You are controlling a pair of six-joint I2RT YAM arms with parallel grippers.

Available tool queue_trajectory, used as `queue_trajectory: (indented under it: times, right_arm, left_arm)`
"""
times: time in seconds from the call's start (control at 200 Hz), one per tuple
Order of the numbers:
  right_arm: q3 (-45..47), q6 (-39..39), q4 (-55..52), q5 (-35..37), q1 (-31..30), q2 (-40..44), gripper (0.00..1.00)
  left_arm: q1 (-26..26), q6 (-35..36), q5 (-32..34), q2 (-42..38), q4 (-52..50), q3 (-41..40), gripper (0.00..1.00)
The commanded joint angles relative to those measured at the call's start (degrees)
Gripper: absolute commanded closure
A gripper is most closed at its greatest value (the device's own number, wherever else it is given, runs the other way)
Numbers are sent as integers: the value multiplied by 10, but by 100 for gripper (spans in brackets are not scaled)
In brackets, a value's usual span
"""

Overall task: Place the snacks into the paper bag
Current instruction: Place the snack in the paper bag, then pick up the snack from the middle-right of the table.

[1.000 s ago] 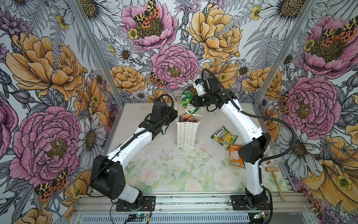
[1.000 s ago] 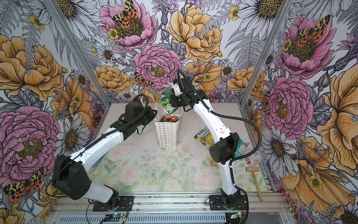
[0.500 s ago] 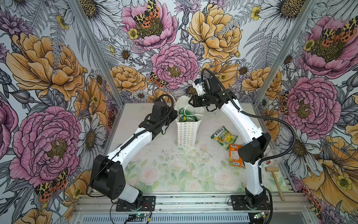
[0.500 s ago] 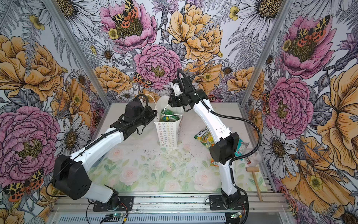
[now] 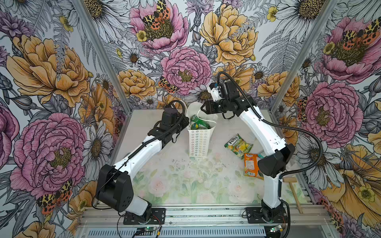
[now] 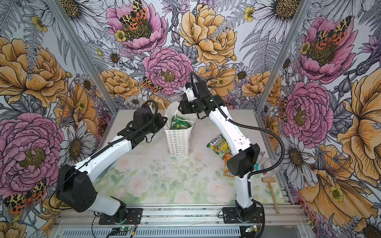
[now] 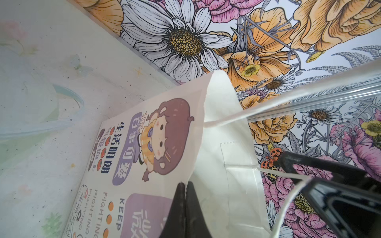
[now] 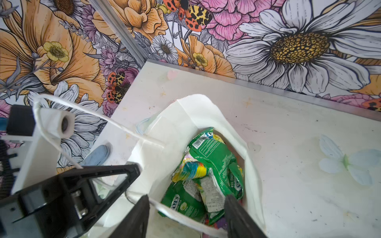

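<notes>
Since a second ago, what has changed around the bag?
The right gripper opened and let go of the green packet, which dropped from above the paper bag into it. Unchanged: the left gripper stays shut on the bag's rim; the yellow-green packet, orange packet and mallet lie where they were.

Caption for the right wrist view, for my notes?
Open right gripper over the paper bag, green snack packets piled inside, left gripper pinching its rim.
</notes>
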State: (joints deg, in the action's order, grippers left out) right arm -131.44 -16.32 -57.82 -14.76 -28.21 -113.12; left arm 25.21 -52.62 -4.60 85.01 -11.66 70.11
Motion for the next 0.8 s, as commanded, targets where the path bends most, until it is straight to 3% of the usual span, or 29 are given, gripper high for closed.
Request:
queue_trajectory:
  times: [0.0,0.155,0.2,0.565,0.671,0.796]
  right_arm:
    - [26,7,10,17,-3,69,32]
    - [98,24,10,63,1,141,15]
    - [122,31,10,79,5,163,1]
    - [329,104,-15,124,105,313,0]
    - [387,160,-47,136,126,324,0]
    - [455,206,-69,211,130,304,0]
  left_arm:
    - [-5,-10,-18,-2,33,-3,100]
    - [-6,-8,-13,-5,29,-5,100]
    - [-7,-6,-11,-5,26,-4,100]
    - [-10,-1,-11,-6,17,1,100]
    - [-10,1,-12,-5,15,5,100]
    - [-11,1,-11,-5,13,7,100]
